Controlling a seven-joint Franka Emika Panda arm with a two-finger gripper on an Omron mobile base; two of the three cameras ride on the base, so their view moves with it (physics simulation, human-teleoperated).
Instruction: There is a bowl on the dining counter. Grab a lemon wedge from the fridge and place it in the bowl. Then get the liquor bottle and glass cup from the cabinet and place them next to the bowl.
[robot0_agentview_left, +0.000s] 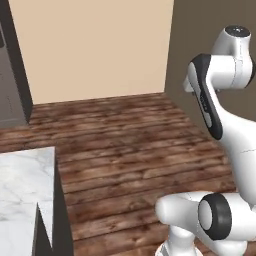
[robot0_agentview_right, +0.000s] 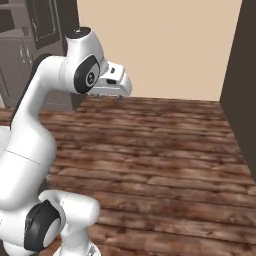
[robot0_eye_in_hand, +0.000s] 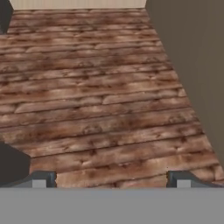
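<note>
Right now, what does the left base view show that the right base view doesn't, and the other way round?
Left base view: a white grey-veined marble counter top at the lower left, with a dark end panel beside it, and the arm rising at the right.

Right base view: dark grey cabinetry in the upper left corner, behind the arm, and the robot's hand pointing right over the floor.

Both: the brown wooden plank floor, the beige back wall, a dark brown surface along the right edge, and the white arm itself.

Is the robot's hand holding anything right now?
No, the gripper is wide open, with just wooden floor between its fingertips.
</note>
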